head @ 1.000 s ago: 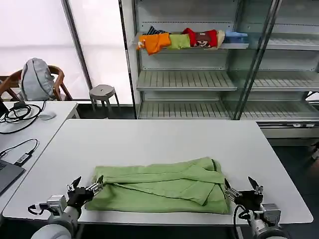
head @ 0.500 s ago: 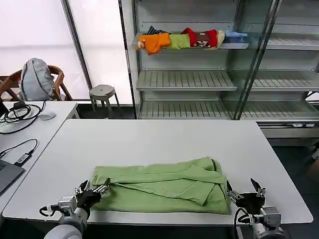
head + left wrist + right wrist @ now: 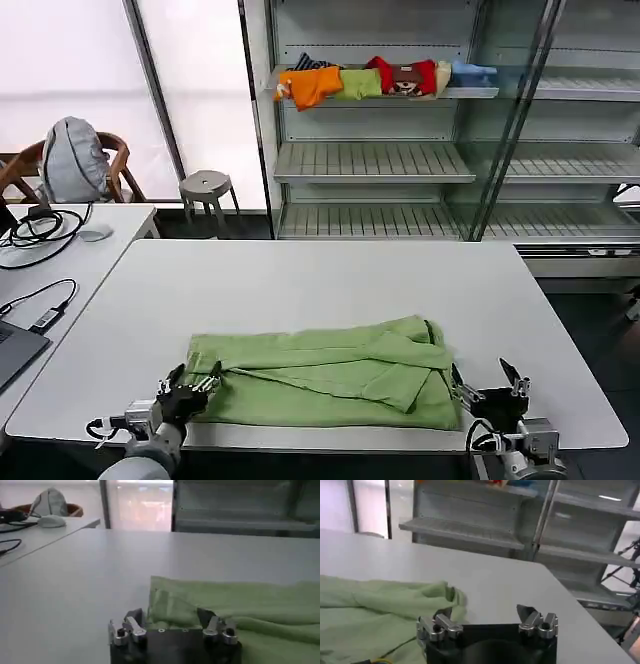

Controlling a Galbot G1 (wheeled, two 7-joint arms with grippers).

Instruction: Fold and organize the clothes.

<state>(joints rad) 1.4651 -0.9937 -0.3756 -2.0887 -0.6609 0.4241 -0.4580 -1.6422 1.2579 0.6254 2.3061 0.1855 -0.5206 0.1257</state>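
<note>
At the near left corner of the white surface [image 3: 300, 290], the left end effector [image 3: 190, 386] sits low at the edge, its two fingers spread apart and reaching onto the left end of the light green polo shirt [image 3: 325, 372]; the wrist view shows that cloth edge [image 3: 210, 607] between the open fingers of the left end effector [image 3: 172, 622]. The shirt lies flat in a wide folded band along the front of the surface. Just beside its right end, the right end effector [image 3: 487, 385] rests at the near right edge, fingers likewise apart, with the cloth's edge below its inner finger [image 3: 440, 620].
</note>
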